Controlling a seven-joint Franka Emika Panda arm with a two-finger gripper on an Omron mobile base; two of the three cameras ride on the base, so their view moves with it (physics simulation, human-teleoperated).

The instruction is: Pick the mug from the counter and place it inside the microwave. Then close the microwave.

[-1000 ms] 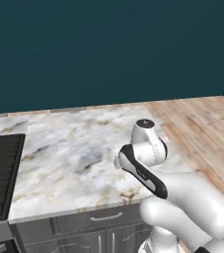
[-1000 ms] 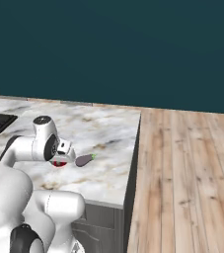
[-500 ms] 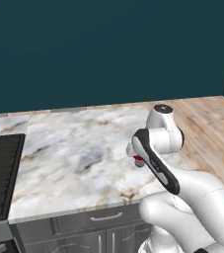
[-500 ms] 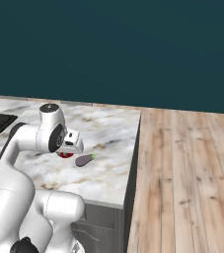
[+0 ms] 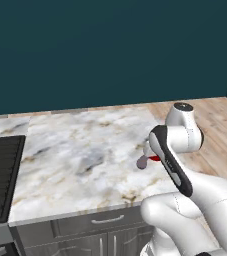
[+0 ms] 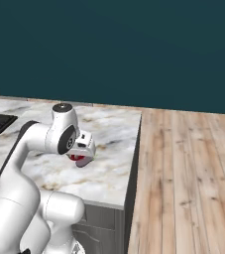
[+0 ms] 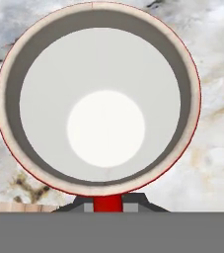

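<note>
The hand view looks straight down into the mug (image 7: pixel 105 128), with its white inside and thin red rim. My gripper (image 7: pixel 107 203) is shut on the red handle at the bottom of that view. From the left base, a sliver of the red mug (image 5: pixel 155 158) shows under the gripper (image 5: pixel 151 154), near the right edge of the marble counter (image 5: pixel 85 145). From the right base, the mug (image 6: pixel 75 158) hangs under the gripper (image 6: pixel 80 155) over the counter (image 6: pixel 114 134). The microwave is out of view.
A small dark purple eggplant-shaped object (image 5: pixel 142 162) lies on the counter right beside the mug. The black stovetop (image 5: pixel 0 170) borders the counter on the left. Grey drawers (image 5: pixel 105 220) run below the slab. Wooden floor (image 6: pixel 183 173) lies past the counter's right end.
The arm has swung to the right across the counter with the mug in the gripper, ending next to the purple object. The purple object has stayed put.
</note>
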